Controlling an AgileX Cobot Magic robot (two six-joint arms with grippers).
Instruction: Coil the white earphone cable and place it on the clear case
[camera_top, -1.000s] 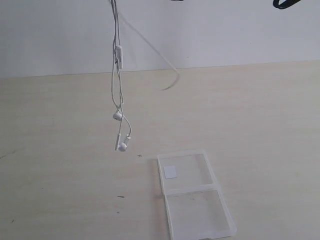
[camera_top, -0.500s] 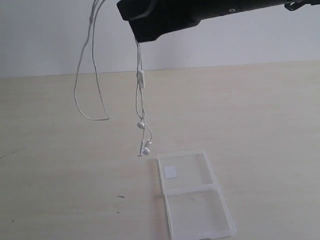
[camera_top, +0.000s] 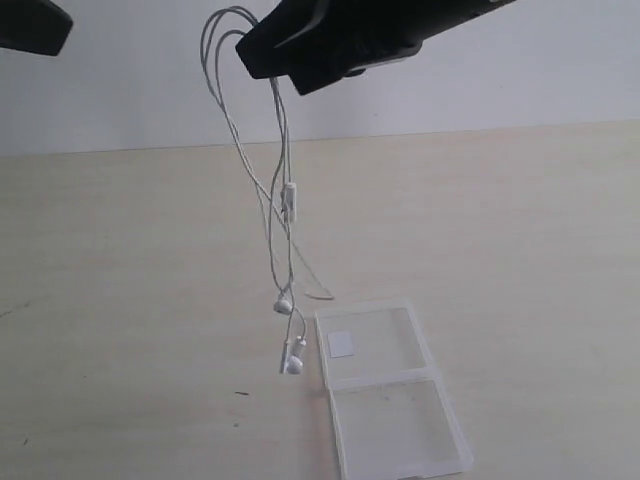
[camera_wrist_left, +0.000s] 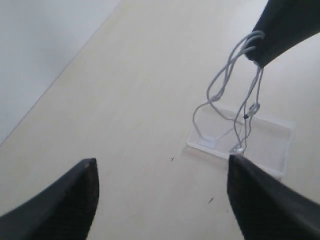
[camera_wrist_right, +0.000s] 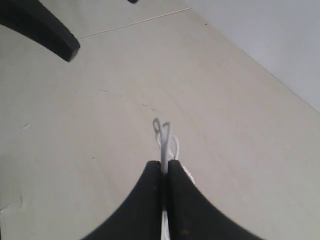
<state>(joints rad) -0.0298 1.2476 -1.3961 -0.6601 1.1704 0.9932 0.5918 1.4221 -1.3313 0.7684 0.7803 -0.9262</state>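
1. Your right gripper sits at 12 o'clock in the exterior view, with its jaws pressed together on the white earphone cable. The right wrist view shows the wire pinched between the two tips.
2. Several loops of the cable bunch at that pinch, and the rest hangs straight down toward the table.
3. The inline remote hangs about halfway down the strands.
4. The two earbuds are the lowest parts: one above the other. Both are just off the case's far half, at its 9 o'clock. You cannot tell whether either touches the table.
5. The clear case lies flat and opened out at 5 o'clock from the view's centre, sticker on the far half.
6. Your left gripper is at 10 o'clock, well apart from the cable. Its jaws are spread wide and hold nothing.
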